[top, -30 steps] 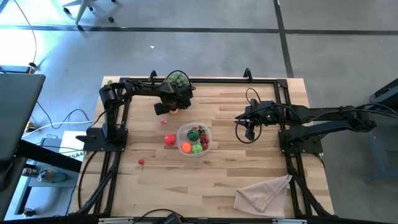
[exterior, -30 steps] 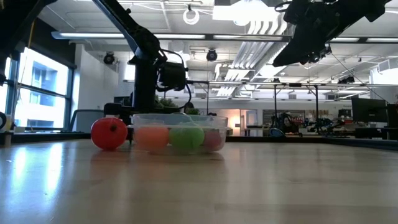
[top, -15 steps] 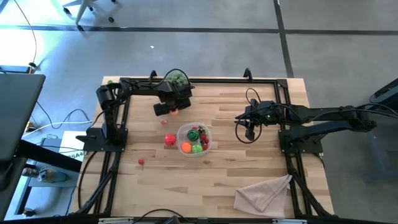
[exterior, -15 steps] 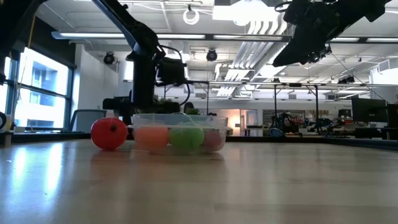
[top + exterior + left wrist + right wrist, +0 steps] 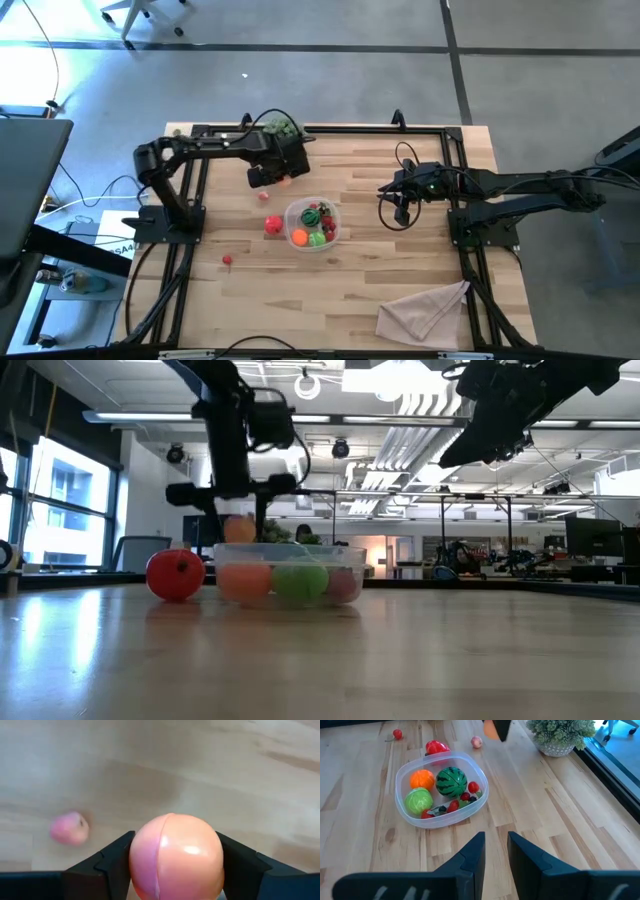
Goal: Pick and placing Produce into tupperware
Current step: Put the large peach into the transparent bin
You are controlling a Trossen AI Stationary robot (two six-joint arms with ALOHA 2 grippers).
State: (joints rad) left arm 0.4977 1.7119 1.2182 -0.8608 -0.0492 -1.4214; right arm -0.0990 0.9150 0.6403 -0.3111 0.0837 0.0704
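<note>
Left gripper (image 5: 175,865) clamps the peach (image 5: 176,857) at its widest girth, lifted above table near tupperware (image 5: 312,223). Looks light, hard, glossy: slip risk. Right gripper (image 5: 492,852) idle, jaws narrowly apart, empty.

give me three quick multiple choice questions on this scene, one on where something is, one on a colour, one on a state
1. Where does the red apple sit?
A. inside the container
B. on the table beside the container
C. on the cloth

2. What colour is the fruit in the left tool?
A. peach-orange
B. blue
C. black

3. What is the left tool doing?
A. open and empty
B. lying on the table
C. gripping a fruit in the air

Answers:
1 B, it rests against the container from outside.
2 A, the peach shows pinkish orange.
3 C, both fingers press the peach above the table.
</note>
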